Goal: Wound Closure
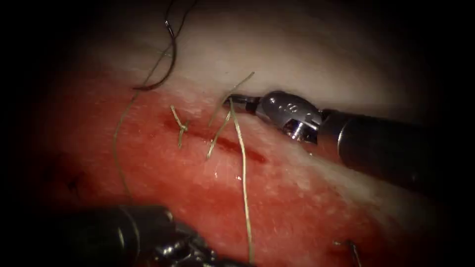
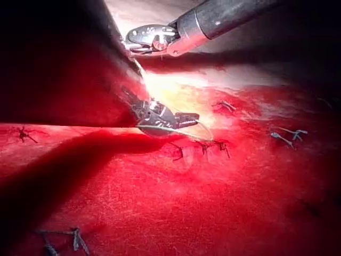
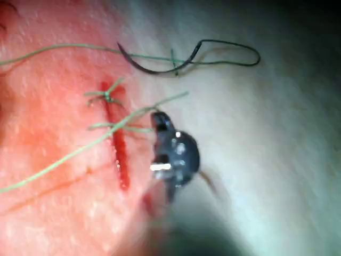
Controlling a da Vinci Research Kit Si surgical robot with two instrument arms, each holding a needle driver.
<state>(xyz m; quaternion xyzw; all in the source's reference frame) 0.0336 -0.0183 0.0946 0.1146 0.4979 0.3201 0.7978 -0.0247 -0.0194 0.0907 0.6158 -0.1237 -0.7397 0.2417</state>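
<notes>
One knot [image 1: 181, 126] tied across cut [image 1: 237, 147]; second stitch's thread [image 1: 243, 178] clamped by right tool [image 1: 231, 100]; needle [image 1: 166, 69] free on tissue [image 1: 297, 207]; left tool [image 1: 188, 247] jaw state indeterminable; remaining cut open.

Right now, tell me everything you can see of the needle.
The needle is a thin, dark, curved piece of what looks like metal, lying free on the pale tissue above and to the left of the cut. Neither tool holds it, and it appears to rest on the surface, not in the tissue. Thread trails from it. The right wrist view shows its arc with green thread crossing over it.
</notes>
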